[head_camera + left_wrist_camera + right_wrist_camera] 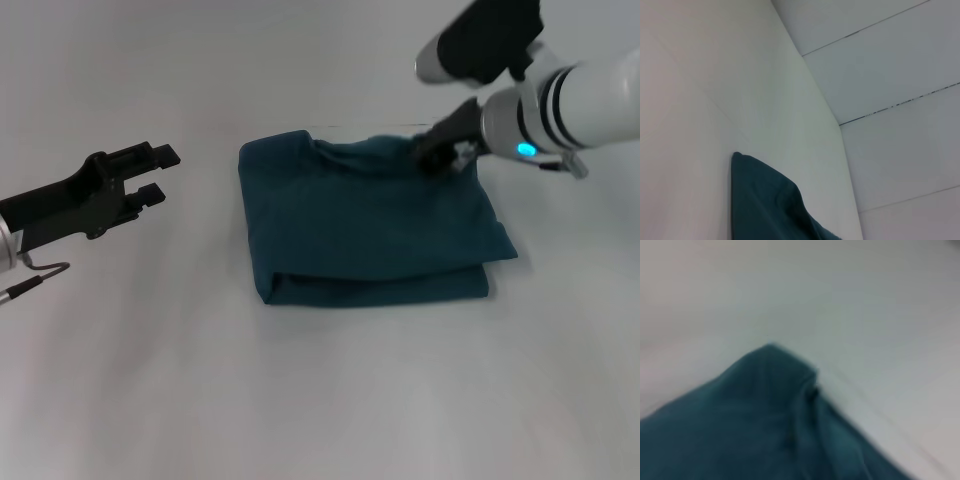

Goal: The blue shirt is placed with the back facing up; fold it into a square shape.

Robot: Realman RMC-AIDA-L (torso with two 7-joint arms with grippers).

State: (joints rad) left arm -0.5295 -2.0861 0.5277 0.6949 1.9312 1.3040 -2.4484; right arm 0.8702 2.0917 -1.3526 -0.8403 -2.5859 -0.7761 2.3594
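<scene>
Right tool [440, 155] pinches the folded blue shirt's [370, 225] far edge.

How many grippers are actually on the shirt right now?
1. The right gripper is down on the far right edge of the folded blue shirt. The left gripper hangs open above the table, off the shirt's left side, touching nothing.

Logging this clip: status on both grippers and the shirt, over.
Left gripper open, hovering off the shirt's left side. Right gripper down on the far right corner of the blue shirt; shirt folded roughly square. Nothing in the way.
</scene>
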